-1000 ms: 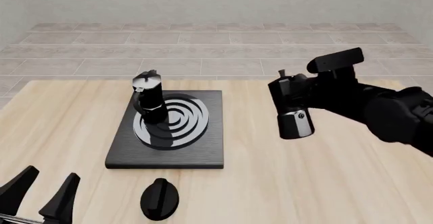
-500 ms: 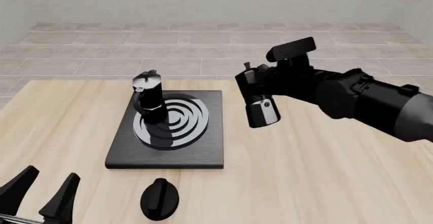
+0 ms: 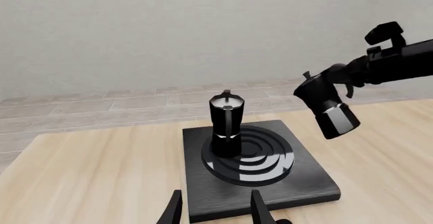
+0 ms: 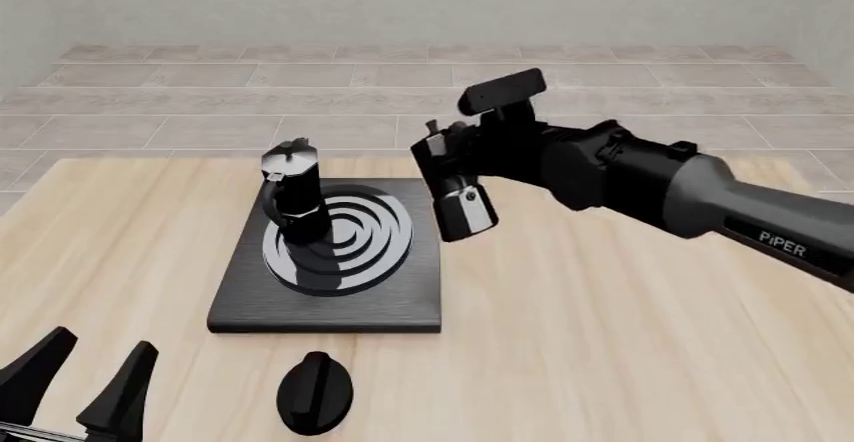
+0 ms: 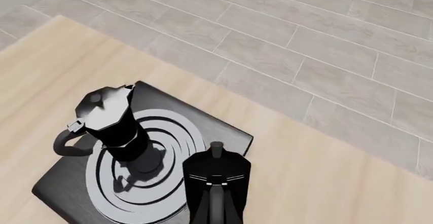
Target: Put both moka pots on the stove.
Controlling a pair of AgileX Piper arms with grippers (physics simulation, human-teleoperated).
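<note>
Right claw (image 4: 454, 167) pinching the second moka pot (image 4: 458, 200), carried in the air and tilted, base swung away from the stove (image 4: 334, 307) and lid toward it. Probably gripped high on the body or handle, so that the base hangs free for setting down; exact contact hidden by the arm. Held just past the near-side edge of the slab, above its right border, not touching it.

Below and to the far left of this claw, the first moka pot (image 4: 294, 194) upright on the burner (image 4: 367, 237), on the left part of the rings. Open ring surface between that pot and the carried one, room enough for a second base, it seems. Risk: clipping the standing pot while levelling.

Left claw (image 4: 83, 387) spread, empty, low over the table (image 4: 641, 342), well apart from the stove. Beside it a round knob (image 4: 315, 392).
</note>
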